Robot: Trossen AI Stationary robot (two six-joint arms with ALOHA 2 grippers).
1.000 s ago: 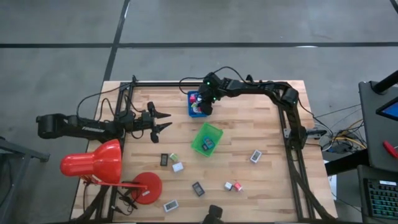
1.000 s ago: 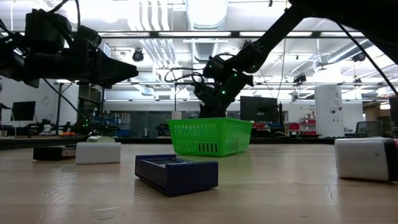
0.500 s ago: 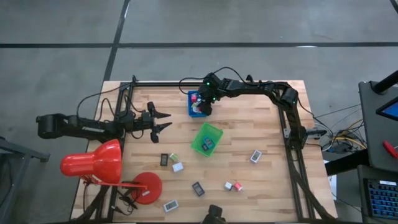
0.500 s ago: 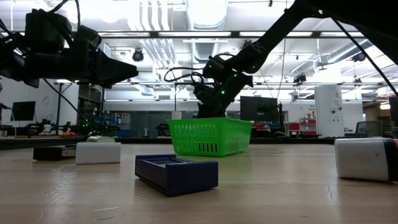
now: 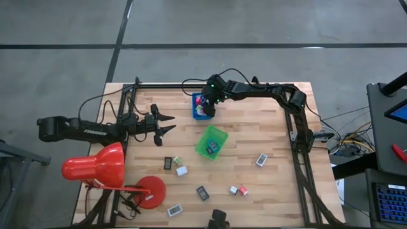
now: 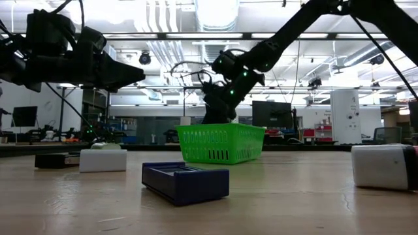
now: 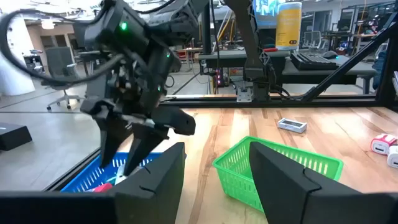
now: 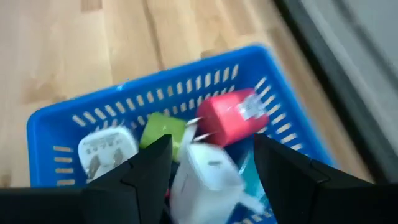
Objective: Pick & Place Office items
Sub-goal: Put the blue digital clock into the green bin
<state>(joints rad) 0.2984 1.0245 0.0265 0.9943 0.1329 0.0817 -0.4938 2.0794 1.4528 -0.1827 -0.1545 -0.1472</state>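
Observation:
My right gripper (image 5: 206,109) hangs open over the blue tray (image 5: 198,114) at the table's far middle, pointing slantwise down into it. The tray (image 8: 186,68) holds office items: a white plug (image 8: 106,149), a green piece (image 8: 163,132), a pink-red piece (image 8: 233,117) and a white cube (image 8: 208,177). The cube lies below the gap between my fingers, apart from both. My left gripper (image 5: 166,124) waits open and level at the table's left, pointing toward the trays. Loose items, such as a dark one (image 5: 168,163) and a white one (image 5: 261,159), lie flat on the wood.
The green tray (image 5: 212,141) stands in the middle of the table with a couple of items in it. A red desk lamp (image 5: 95,166) stands at the near left. More small pieces (image 5: 238,190) lie near the front edge. A dark blue flat piece (image 6: 185,181) lies close to the low camera.
My right gripper has risen slightly and tipped over the blue tray.

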